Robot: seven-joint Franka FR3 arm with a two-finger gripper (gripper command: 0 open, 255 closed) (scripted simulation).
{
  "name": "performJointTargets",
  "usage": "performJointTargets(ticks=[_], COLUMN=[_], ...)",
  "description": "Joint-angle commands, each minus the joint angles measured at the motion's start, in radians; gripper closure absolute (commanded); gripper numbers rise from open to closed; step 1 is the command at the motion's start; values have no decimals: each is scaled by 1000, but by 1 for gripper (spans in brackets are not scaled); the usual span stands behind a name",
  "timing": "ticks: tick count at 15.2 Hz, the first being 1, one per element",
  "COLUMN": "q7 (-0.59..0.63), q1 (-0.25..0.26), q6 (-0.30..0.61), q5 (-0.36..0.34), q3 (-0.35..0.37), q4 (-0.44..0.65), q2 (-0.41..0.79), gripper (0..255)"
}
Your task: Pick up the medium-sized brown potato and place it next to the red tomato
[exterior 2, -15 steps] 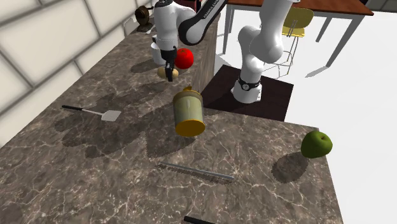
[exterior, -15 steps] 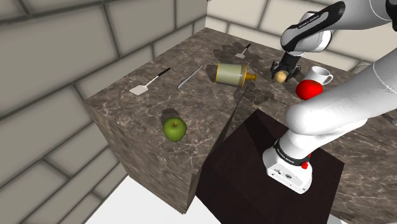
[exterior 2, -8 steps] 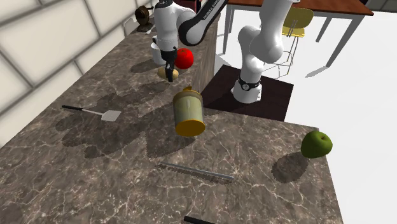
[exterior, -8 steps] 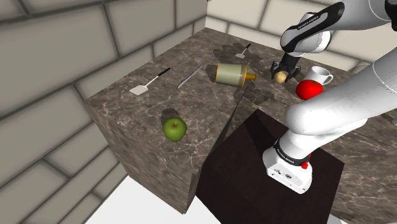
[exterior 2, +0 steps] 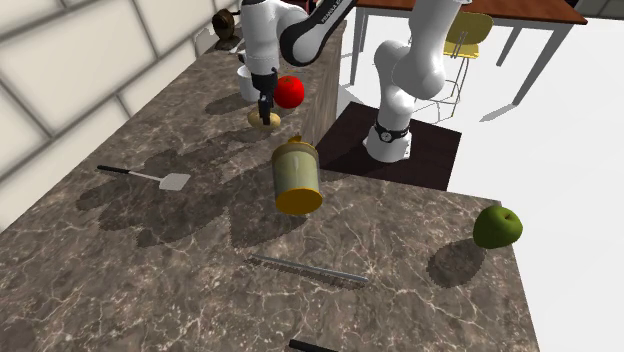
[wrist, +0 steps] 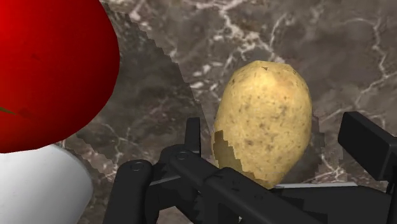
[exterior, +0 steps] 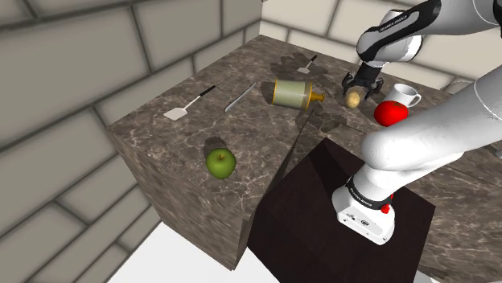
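Note:
The brown-yellow potato point(exterior: 352, 99) lies on the dark marble counter point(exterior: 161, 137), a short way from the red tomato point(exterior: 391, 112) toward the shoulder view's left. My black gripper point(exterior: 359, 87) hangs just over the potato, open. In the wrist view the potato point(wrist: 264, 121) sits between the two fingers, with a visible gap to the finger point(wrist: 369, 146) on the side away from the tomato point(wrist: 44, 70). From the second exterior view, the gripper point(exterior 2: 265, 112) stands over the potato point(exterior 2: 256, 118), just in front of the tomato point(exterior 2: 290, 92).
A white mug point(exterior: 406, 96) stands right behind the tomato. A yellow-green jar point(exterior: 291, 92) lies on its side near the potato. A knife point(exterior: 240, 97), a spatula point(exterior: 187, 104) and a green apple point(exterior: 220, 163) lie farther along the counter. The dark stand point(exterior: 346, 217) adjoins the counter's edge.
The fingers, shut on the potato before, have spread apart. The hand has risen slightly and the potato rests on the counter.

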Motion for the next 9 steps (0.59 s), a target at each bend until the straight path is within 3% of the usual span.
performJointTargets(ticks=[1, 9], q7=[5, 6], q1=[-3, -3], q6=[-69, -99], q5=[-6, -6], q3=[8, 13], q4=[23, 36], q2=[-45, -62], gripper=[0, 0])
